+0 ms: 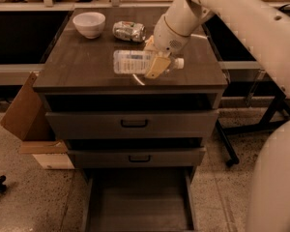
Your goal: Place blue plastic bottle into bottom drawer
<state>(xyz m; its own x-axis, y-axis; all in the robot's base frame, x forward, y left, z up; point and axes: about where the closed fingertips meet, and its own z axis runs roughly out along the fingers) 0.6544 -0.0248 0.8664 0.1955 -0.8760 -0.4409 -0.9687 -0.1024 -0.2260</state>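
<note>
- The gripper [153,66] hung over the table [77,66] near the middle of its front edge, its fingers [158,65] closed across the bottle [128,62].
- The bottle lay sideways in that grip, cap towards the right edge. It seemed just clear of the table, though I could not be sure.
- The grip sat near the neck, so the long body stuck out unsupported and might swing or slip on the way down.
- The bottom drawer [135,207] stood open far below the front edge; a release too high could bounce the bottle out onto the floor.
- The upper drawers [135,124] jutted forward, so a close descent might clip them.
- The can [129,31] and bowl [89,24] sat towards the back edge, out of the way.
</note>
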